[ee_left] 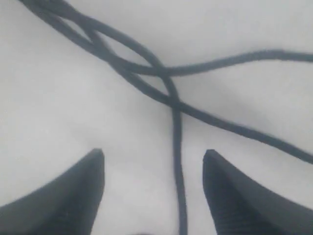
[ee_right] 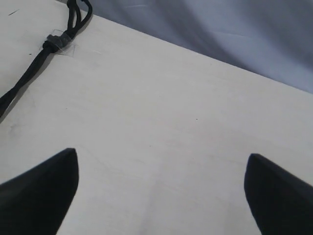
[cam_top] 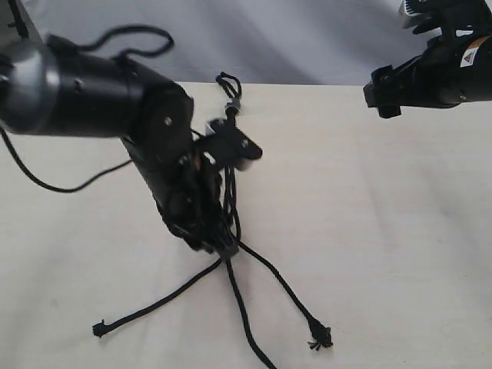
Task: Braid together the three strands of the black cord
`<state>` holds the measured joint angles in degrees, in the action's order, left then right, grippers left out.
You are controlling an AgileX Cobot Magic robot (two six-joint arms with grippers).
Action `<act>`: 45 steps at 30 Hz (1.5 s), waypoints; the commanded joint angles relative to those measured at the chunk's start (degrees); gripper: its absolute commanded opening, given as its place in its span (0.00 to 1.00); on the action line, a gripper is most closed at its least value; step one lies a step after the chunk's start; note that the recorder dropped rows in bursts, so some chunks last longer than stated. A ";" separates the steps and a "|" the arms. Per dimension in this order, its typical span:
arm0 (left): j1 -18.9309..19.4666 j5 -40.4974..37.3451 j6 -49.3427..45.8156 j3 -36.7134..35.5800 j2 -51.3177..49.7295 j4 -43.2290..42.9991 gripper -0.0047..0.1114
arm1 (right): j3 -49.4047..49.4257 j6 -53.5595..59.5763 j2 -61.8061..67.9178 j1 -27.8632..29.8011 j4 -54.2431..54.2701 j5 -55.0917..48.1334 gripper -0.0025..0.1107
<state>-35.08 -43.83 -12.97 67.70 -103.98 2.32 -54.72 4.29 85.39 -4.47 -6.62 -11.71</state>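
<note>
The black cord [cam_top: 228, 86] lies on the pale table, its loop and greyish band [cam_top: 234, 104] at the far end. Below the left arm the three strands fan out: one to the left [cam_top: 146, 307], one straight down [cam_top: 244, 319], one to the right [cam_top: 288, 296]. My left gripper [cam_top: 219, 246] stands over the point where they part. In the left wrist view it [ee_left: 153, 154] is open, and one strand [ee_left: 177, 161] runs loose between its fingers; further on the strands cross [ee_left: 166, 71]. My right gripper [cam_top: 382, 96] hangs open at the upper right, over bare table [ee_right: 162, 154]. The band [ee_right: 58, 41] shows there too.
The table's far edge [cam_top: 323, 83] meets a grey backdrop. A thin black cable [cam_top: 46, 184] from the left arm trails over the table at the left. The knotted strand tips lie at the near left [cam_top: 100, 329] and near right [cam_top: 319, 337].
</note>
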 commanded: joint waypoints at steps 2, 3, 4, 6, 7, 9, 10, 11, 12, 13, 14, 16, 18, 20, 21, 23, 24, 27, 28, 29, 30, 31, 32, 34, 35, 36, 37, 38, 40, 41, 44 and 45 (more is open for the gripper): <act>7.47 0.58 0.69 0.05 9.99 -0.97 0.53 | 0.12 -0.06 -0.50 -2.59 1.47 -3.23 0.78; 9.29 0.88 0.69 0.02 11.63 -0.63 0.53 | 0.12 -0.06 -0.50 -3.93 1.46 -3.49 0.78; 11.08 1.01 0.69 0.02 13.08 -0.27 0.53 | 0.12 -0.06 -0.50 -5.12 1.46 -3.58 0.78; 14.01 1.73 0.85 0.02 15.40 0.53 0.49 | 0.12 -0.06 -0.50 -8.57 1.46 -3.97 0.78; 15.53 1.88 0.85 -0.08 16.48 1.42 0.45 | 0.12 -0.06 -0.50 -10.47 1.46 -4.43 0.78; 17.88 3.58 0.85 -1.02 18.39 2.44 0.34 | -0.28 -0.06 -0.50 -14.36 1.46 -5.94 0.77; 18.65 5.09 0.85 -2.08 19.53 2.44 0.26 | -0.72 -0.06 -0.50 -15.89 1.46 -7.21 0.77; 19.37 6.78 0.85 -3.39 20.64 2.44 0.17 | -1.38 -0.06 -0.36 -17.79 1.46 -9.02 0.77; 19.84 8.61 0.85 -4.86 21.74 2.44 0.10 | -2.03 -0.06 -0.08 -19.70 1.46 -10.85 0.77; 20.21 10.64 0.85 -6.43 22.78 2.44 0.04 | -2.58 -0.06 0.06 -21.19 1.46 -12.18 0.77; 20.55 12.80 0.85 -8.06 23.80 2.44 0.04 | -3.10 -0.06 0.55 -22.93 1.46 -13.64 0.77; 21.09 16.72 0.85 -10.95 25.46 2.44 0.04 | -3.27 -0.06 1.67 -26.20 1.46 -15.16 0.77; 21.40 20.13 0.85 -13.48 26.77 2.44 0.04 | -3.27 -0.06 3.27 -29.02 1.46 -16.33 0.77; 21.85 23.91 0.85 -15.66 27.61 1.99 0.04 | -3.27 -0.06 5.09 -31.23 1.46 -17.37 0.77; 22.12 25.71 0.85 -16.10 27.90 1.73 0.04 | -3.27 -0.06 6.14 -32.44 1.75 -18.04 0.77; 23.25 26.56 0.85 -16.45 28.12 1.73 0.04 | -3.27 -0.06 8.16 -34.42 2.80 -18.82 0.77; 23.81 26.56 0.85 -16.45 28.12 1.73 0.04 | -3.27 -0.06 9.28 -35.54 3.71 -18.93 0.77; 25.31 26.56 0.85 -16.45 28.12 1.98 0.04 | -3.27 -0.06 12.22 -38.73 4.26 -19.07 0.77; 25.73 26.44 0.85 -16.45 28.12 1.98 0.04 | -3.27 -0.06 13.40 -39.67 4.26 -19.34 0.77; 26.12 26.44 0.85 -16.45 28.12 1.98 0.04 | -3.27 -0.06 14.18 -40.36 4.26 -19.87 0.77; 26.35 26.44 0.85 -16.45 28.12 1.98 0.04 | -3.27 -0.23 15.09 -41.14 4.26 -20.50 0.77; 26.36 26.33 0.85 -16.45 28.12 1.98 0.04 | -3.27 -0.46 15.99 -41.78 4.26 -21.03 0.77; 26.36 26.33 0.85 -16.45 28.12 1.98 0.04 | -3.27 -0.60 16.76 -42.15 4.26 -21.35 0.77; 26.36 26.33 0.85 -16.45 28.12 1.98 0.04 | -3.27 -1.06 18.72 -42.57 4.26 -21.61 0.77; 26.36 26.33 0.85 -16.45 28.12 1.98 0.04 | -3.27 -1.48 19.51 -42.57 4.67 -21.61 0.77; 26.36 26.18 0.85 -16.45 28.12 1.98 0.04 | -3.27 -1.65 20.72 -42.57 5.05 -21.76 0.76; 26.36 26.05 0.85 -16.45 28.12 1.98 0.04 | -3.27 -1.65 21.45 -42.57 5.05 -21.87 0.74; 26.36 26.05 0.85 -16.45 28.12 1.98 0.04 | -3.27 -1.65 22.34 -42.57 5.05 -21.87 0.70; 26.36 26.05 0.85 -16.45 28.12 1.98 0.04 | -3.27 -1.65 23.78 -42.57 5.05 -21.87 0.56; 26.36 26.05 0.85 -16.45 28.12 1.98 0.04 | -3.27 -1.65 24.27 -42.57 5.05 -21.87 0.47; 26.36 25.93 0.85 -16.45 28.12 1.98 0.04 | -3.38 -1.73 24.98 -42.57 4.63 -22.14 0.06; 26.36 25.93 0.85 -16.45 28.12 1.98 0.04 | -3.85 -1.63 24.82 -42.57 4.35 -22.70 0.02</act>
<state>-8.93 -18.00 -12.54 51.52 -76.38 3.98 -58.28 2.70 109.39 -47.07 -0.83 -33.27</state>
